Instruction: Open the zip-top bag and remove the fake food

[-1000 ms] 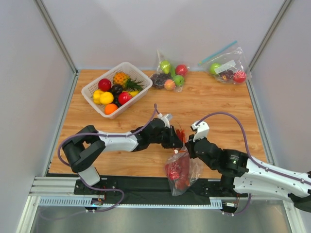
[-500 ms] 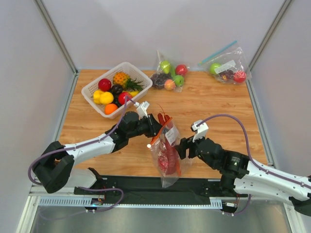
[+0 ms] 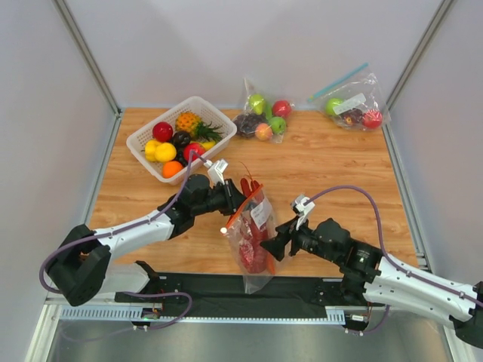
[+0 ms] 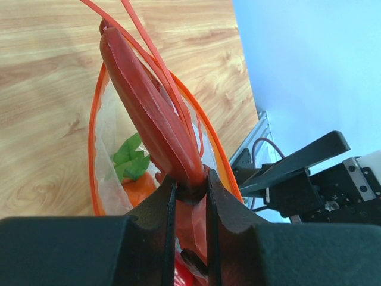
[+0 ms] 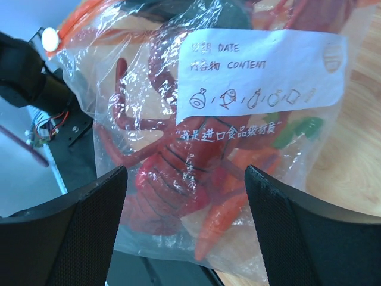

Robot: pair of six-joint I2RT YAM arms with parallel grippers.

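Observation:
The zip-top bag (image 3: 255, 265) hangs in the air over the table's front edge, its orange-red zip strip (image 4: 93, 137) spread into an open oval. A long dark-red lobster (image 4: 149, 113) sticks up out of the mouth, and my left gripper (image 3: 239, 199) is shut on it (image 4: 189, 180). An orange carrot with a green top (image 4: 136, 173) lies inside. My right gripper (image 3: 274, 245) stands open just right of the bag, its fingers wide on either side of the lower part (image 5: 186, 229). The white label (image 5: 268, 71), the lobster (image 5: 169, 176) and the carrot (image 5: 223, 217) show through the film.
A white basket (image 3: 143, 136) of round fruits and a pineapple stands at the back left. A clear bag of apples and grapes (image 3: 262, 117) lies at the back middle, a blue-zip bag (image 3: 353, 105) at the back right. A black rail (image 3: 196, 286) runs along the near edge.
The right gripper has let go of the bag and opened wide. The left arm has drawn back to the left, carrying lobster and bag with it.

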